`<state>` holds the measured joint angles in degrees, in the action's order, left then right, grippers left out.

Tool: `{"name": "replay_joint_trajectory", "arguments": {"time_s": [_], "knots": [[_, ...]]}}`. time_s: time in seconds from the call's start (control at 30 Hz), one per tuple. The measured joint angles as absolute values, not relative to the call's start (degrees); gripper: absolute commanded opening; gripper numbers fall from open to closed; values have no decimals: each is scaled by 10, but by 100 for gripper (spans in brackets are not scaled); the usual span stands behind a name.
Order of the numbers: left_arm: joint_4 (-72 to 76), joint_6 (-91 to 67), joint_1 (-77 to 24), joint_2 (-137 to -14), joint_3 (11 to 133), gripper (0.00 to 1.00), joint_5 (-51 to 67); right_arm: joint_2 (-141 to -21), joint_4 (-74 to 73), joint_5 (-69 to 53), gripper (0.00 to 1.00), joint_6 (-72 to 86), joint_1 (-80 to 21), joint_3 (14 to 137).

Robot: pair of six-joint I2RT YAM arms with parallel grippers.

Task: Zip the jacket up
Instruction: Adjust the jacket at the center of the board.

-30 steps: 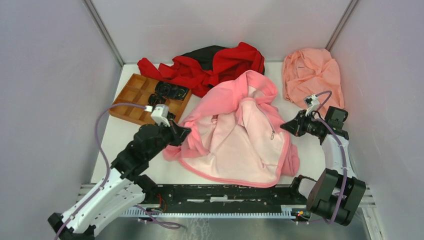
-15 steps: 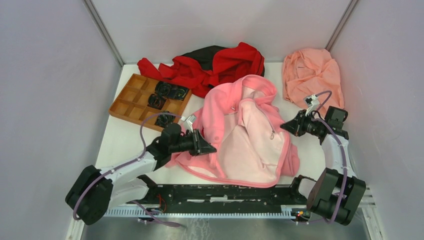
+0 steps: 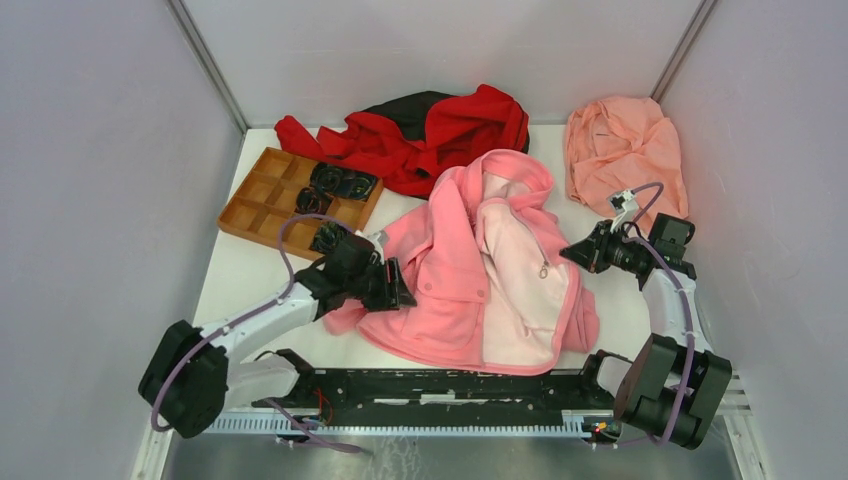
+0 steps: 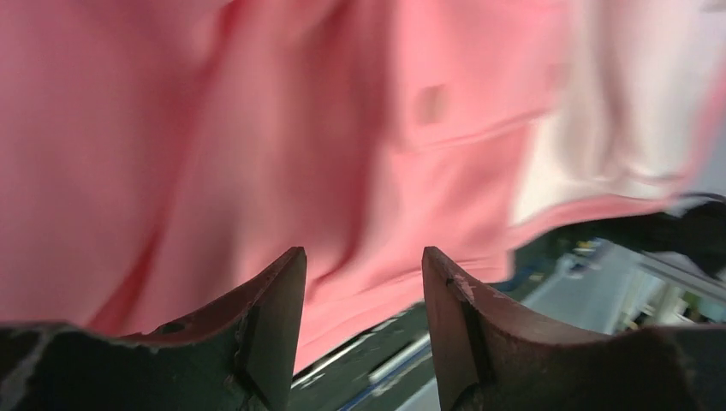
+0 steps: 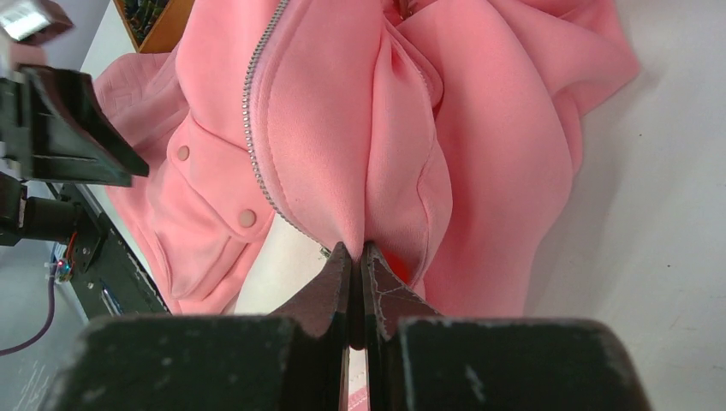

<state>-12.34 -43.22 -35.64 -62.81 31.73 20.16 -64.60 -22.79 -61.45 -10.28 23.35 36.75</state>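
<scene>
Two garments lay at the far side of the white counter (image 3: 250,290): a crumpled red-and-black one (image 3: 430,130) near the middle and a salmon-peach cloth (image 3: 620,150) at the far right. Nearer, in the middle, was the bright pink fleece hooded jacket (image 3: 450,270), with its hood toward the far side and its hem close to the near edge. Its left front panel lay outer side up. To the right of it, the paler pink lining (image 3: 515,290) was exposed.

From overhead, the left hand (image 3: 405,295) sat low at the jacket's near left edge. That view did not show how its fingers stood. The left wrist camera did: the two dark fingers (image 4: 274,325) stood apart with nothing between them, and blurred pink fleece filled the picture beyond.

The right hand (image 3: 572,253) was at the jacket's right edge. Its wrist camera showed the fingers pressed together, clamped on a fold of pink fleece that rose to their tips.

Only the right wrist view made out the row of metal zipper teeth (image 5: 257,128) running down one front edge; two round pink snaps (image 5: 246,218) on a flap showed from overhead too. The overhead view alone showed the small metal zipper pull (image 3: 544,270), hanging over the lining on the right side.

At the far left stood a brown compartmented tray (image 3: 255,210) holding a few black parts (image 3: 340,182).
</scene>
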Motion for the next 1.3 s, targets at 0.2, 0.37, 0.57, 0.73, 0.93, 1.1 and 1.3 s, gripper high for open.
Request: {"name": "replay_joint_trajectory", "arguments": {"time_s": [0.2, 0.37, 0.57, 0.73, 0.93, 1.1, 1.3], "knots": [[-231, -379, -356, -640, 332, 66, 153, -646, -228, -616, 0, -103, 234, 368], [-247, -337, -374, -621, 380, 67, 141, -646, -228, -617, 0, -103, 234, 367], [-253, -333, -512, -668, 411, 68, 100, -646, -228, -619, 0, -103, 234, 367], [-234, -321, -673, -753, 472, 67, -3, -646, -227, -619, 0, -101, 234, 366], [-210, -310, -735, -843, 504, 66, -112, -646, -227, -619, 0, -101, 234, 365], [-203, -307, -737, -909, 528, 55, -133, -646, -227, -620, 0, -101, 234, 365], [-221, -302, -738, -939, 554, 2, -164, -647, -227, -621, 0, -103, 234, 365]]}}
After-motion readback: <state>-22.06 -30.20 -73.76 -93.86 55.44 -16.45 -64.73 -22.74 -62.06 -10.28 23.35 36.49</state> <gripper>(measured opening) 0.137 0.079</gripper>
